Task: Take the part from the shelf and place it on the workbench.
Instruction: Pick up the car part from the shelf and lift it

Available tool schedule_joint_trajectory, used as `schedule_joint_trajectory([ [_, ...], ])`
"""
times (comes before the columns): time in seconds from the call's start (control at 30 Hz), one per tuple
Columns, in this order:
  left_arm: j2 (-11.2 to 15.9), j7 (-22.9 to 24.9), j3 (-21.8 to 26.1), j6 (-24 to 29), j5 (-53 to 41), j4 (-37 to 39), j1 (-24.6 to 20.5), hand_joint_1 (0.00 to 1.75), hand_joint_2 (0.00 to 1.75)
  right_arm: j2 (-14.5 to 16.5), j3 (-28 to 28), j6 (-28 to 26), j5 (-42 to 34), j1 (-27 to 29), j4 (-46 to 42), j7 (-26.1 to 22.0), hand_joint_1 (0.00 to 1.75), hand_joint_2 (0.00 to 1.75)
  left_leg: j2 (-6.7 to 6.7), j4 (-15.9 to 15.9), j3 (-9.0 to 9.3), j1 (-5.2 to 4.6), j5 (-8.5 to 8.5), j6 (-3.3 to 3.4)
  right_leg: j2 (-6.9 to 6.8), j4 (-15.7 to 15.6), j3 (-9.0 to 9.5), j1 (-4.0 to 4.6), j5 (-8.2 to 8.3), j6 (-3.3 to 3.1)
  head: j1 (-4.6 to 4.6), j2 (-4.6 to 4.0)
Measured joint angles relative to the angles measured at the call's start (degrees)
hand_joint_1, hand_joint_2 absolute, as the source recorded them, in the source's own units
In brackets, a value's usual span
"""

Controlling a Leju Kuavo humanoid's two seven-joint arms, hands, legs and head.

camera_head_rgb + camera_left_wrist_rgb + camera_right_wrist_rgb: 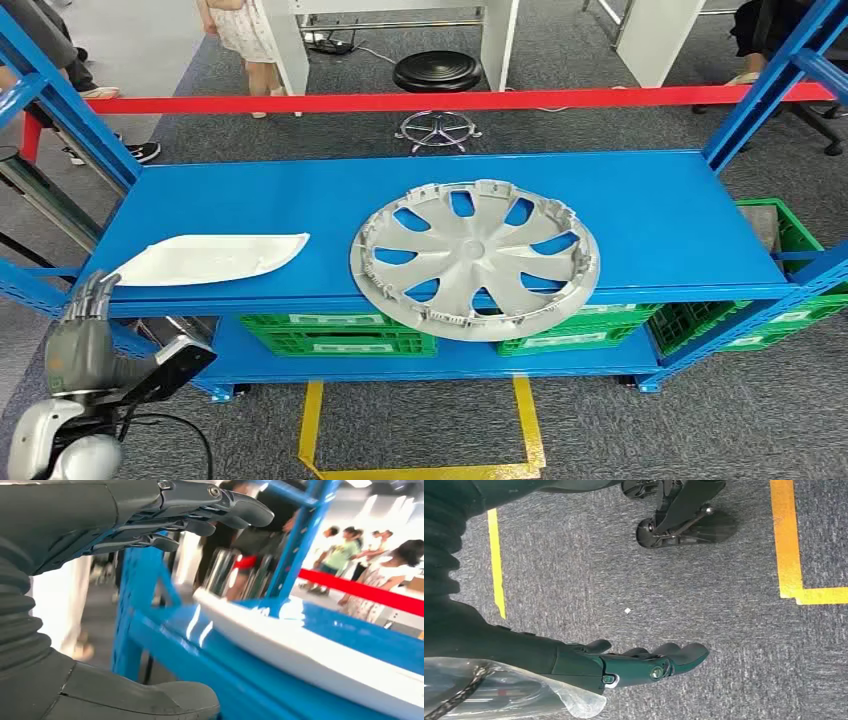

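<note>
A flat white part (210, 259) lies on the left of the blue shelf (620, 200), near its front edge. My left hand (85, 310) is raised just left of and below that part, fingers apart and empty. In the left wrist view the hand (150, 525) hovers in front of the shelf edge, with the white part (320, 655) a little beyond the fingers (240, 510). A silver wheel cover (475, 257) lies at the shelf's middle, overhanging the front edge. My right hand (639, 665) hangs over the grey floor, fingers extended and empty.
Blue uprights (60, 110) stand at both shelf ends and a red bar (450, 100) crosses behind. Green crates (330, 335) sit on the lower level. Yellow floor tape (420, 465) marks a box in front. A black stool (437, 75) and people stand beyond the shelf.
</note>
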Motion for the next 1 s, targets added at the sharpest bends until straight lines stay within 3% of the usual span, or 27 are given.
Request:
schedule_joint_trajectory([
  [0.43,7.14,10.19,-4.67,-9.58,-18.22,1.59,-10.11,0.00,1.75,-0.01,4.10,0.25,-1.57,-0.65,0.03,0.53,0.00,1.75,0.00,0.02,0.11,0.00,0.03,-0.02,0.01,0.01,-0.01,0.00,0.02,0.00,0.00,0.00],
  [0.6,10.12,15.98,-7.46,-18.08,-26.80,6.45,-16.34,0.00,1.75,-0.12,6.23,1.07,-1.86,-1.19,0.03,2.02,0.00,1.75,0.07,0.03,0.11,0.00,0.06,-0.01,0.11,0.02,0.00,0.01,0.08,0.01,-0.01,0.00],
  [1.0,12.10,16.38,-10.67,-22.20,-24.97,14.69,-22.54,0.00,1.75,-1.19,8.82,1.83,-1.30,-1.58,-0.19,2.92,0.00,1.75,0.10,0.04,0.11,0.00,0.07,-0.01,0.13,0.01,-0.01,0.00,0.08,0.01,0.01,0.00],
])
